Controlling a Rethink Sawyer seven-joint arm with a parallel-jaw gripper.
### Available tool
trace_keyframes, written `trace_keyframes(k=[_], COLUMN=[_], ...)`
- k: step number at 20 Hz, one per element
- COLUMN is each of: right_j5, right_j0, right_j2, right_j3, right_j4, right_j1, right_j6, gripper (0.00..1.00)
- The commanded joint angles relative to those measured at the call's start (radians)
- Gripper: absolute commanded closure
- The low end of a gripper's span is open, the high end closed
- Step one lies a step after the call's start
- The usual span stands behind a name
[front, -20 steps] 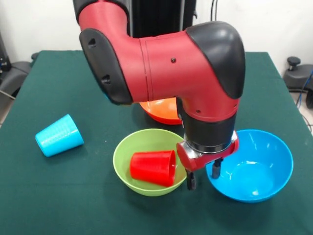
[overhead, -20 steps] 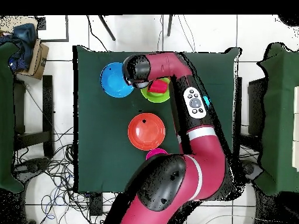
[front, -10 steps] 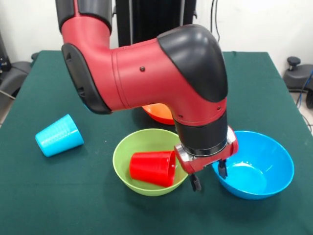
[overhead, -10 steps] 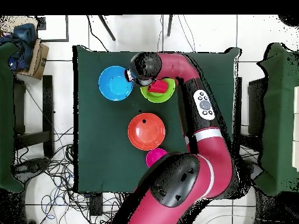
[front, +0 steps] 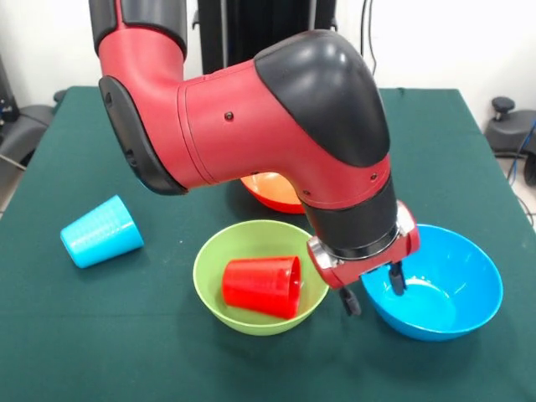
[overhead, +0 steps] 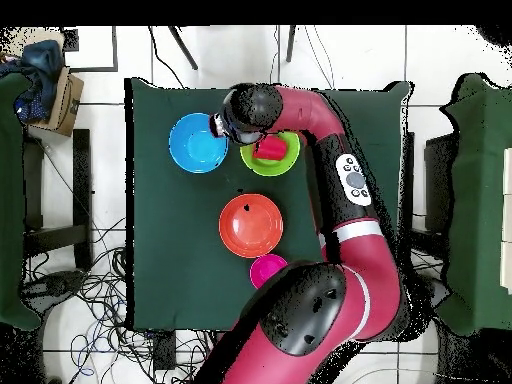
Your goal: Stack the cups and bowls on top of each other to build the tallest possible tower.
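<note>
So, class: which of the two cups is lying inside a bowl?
The red cup: it lies on its side inside the lime green bowl. The light blue cup lies on the bare table instead.

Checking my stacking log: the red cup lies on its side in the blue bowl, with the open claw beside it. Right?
Not quite. The red cup lies on its side in the lime green bowl, not the blue bowl. The front view shows it. The open claw straddles the blue bowl's rim beside it.
</note>
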Motion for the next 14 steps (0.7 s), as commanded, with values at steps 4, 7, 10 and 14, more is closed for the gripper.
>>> trace_keyframes(k=[4, 7, 10, 14], right_j5=[0.122, 0.125, 0.105, 0.088], right_j0=[0.008, 0.021, 0.023, 0.023], right_j2=[0.029, 0.027, 0.019, 0.017], right_j3=[-0.005, -0.028, -0.035, -0.039], right_j4=[0.023, 0.016, -0.004, -0.013], right_j1=[-0.003, 0.014, 0.031, 0.043], right_j6=[-0.24, -0.245, -0.254, -0.261], gripper=[0.0, 0.0, 0.0, 0.0])
